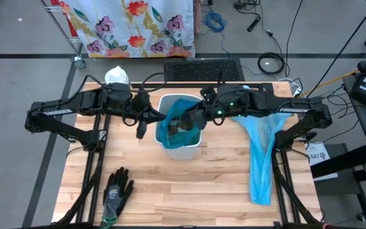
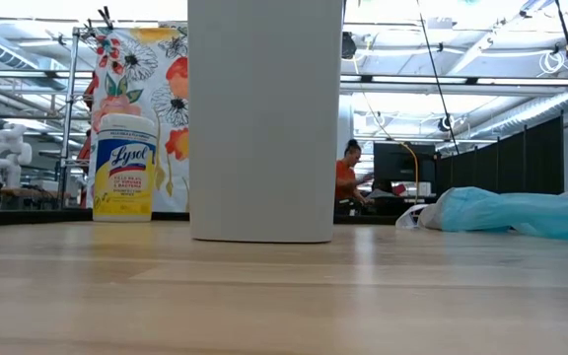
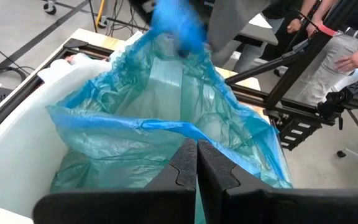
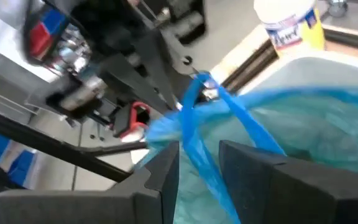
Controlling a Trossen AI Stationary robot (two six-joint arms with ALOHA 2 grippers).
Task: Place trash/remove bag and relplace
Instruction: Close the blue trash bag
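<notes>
Two hands meet over one white bin (image 1: 182,147) at the middle of the table (image 1: 189,191) in the high view, and the blue bag (image 1: 170,124) sits inside it with its rim gathered upward. The left hand (image 1: 142,127) hangs just beside the bin's left wall, and the right hand (image 1: 192,121) is right over the opening, so the right one looks nearer the bag's mouth. A second blue bag (image 1: 259,159) lies flat and long on the right side of the table, running front to back, well apart from the bin. A work glove (image 1: 116,194) lies at front left.

Low view next: the bin (image 2: 264,118) stands upright and no hand shows; the spare bag (image 2: 521,212) lies to its right, a wipes canister (image 2: 124,166) to its left.

Left wrist view: the left hand (image 3: 196,168) is pressed fully shut, nothing visibly between its fingers, with the bag's edge (image 3: 142,124) just ahead and its mouth rising away from the hand.

Right wrist view: the right hand (image 4: 199,165) stands partly open, and a twisted strip of bag (image 4: 194,134) runs straight through the gap. Whether the fingers actually pinch it can't be made out. Some dark trash can be made out inside the bag in the high view. Lifting the bag out probably turns on that strip.
</notes>
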